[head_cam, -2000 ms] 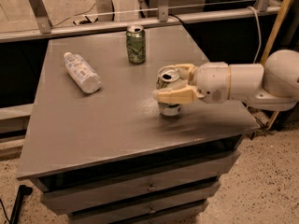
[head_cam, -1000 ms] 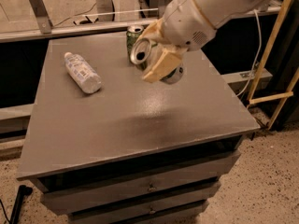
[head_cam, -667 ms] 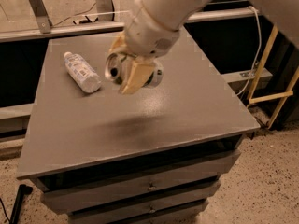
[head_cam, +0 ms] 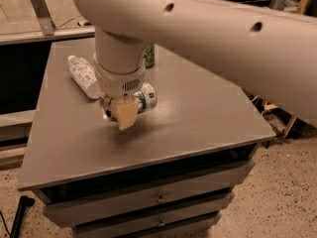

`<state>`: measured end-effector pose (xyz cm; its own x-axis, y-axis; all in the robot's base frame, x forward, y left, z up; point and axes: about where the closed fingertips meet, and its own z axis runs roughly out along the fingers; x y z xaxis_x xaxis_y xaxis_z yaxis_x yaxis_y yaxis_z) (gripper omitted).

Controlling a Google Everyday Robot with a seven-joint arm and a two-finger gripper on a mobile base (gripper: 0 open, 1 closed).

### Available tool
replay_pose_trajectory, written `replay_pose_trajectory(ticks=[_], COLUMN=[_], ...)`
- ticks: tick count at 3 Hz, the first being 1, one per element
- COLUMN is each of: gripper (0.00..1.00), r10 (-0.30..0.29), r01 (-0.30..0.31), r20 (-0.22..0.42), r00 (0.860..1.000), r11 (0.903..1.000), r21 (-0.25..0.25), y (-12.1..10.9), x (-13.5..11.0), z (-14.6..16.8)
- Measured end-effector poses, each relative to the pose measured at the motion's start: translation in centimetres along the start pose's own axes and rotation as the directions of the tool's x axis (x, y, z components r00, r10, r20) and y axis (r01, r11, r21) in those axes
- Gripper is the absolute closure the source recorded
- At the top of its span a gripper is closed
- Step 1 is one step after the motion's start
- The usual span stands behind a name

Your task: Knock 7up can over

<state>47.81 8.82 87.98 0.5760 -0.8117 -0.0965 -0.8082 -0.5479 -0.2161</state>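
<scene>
cream tool [head_cam: 119, 114] clasping white-green 7up can [head_cam: 146, 98] over grey table [head_cam: 198, 108]; dark green can [head_cam: 149, 56]

End effector [head_cam: 122, 116] low, wrist vertical

The 7up can [head_cam: 145, 98] sits sideways in the tool [head_cam: 119, 115].

the gripper [head_cam: 119, 116] clasps the 7up can [head_cam: 146, 98] sideways low over the table [head_cam: 198, 113], near the plastic bottle [head_cam: 83, 76]
</scene>
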Motion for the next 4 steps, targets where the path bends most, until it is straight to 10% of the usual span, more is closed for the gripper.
replay_pose_trajectory(ticks=[1,3,4], gripper=[0.64,0.09,0.0], r10=[-0.029,-0.041,-0.042], r01=[0.021,0.028,0.029], r20=[-0.121,-0.162,-0.163], r00=[0.992,0.986,0.986], r11=[0.9975,0.9962,0.9963], r21=[-0.068,-0.082,-0.081], y=[0.22,0.2,0.21], x=[1.62,2.26,2.25], z=[3.29,4.12,4.14])
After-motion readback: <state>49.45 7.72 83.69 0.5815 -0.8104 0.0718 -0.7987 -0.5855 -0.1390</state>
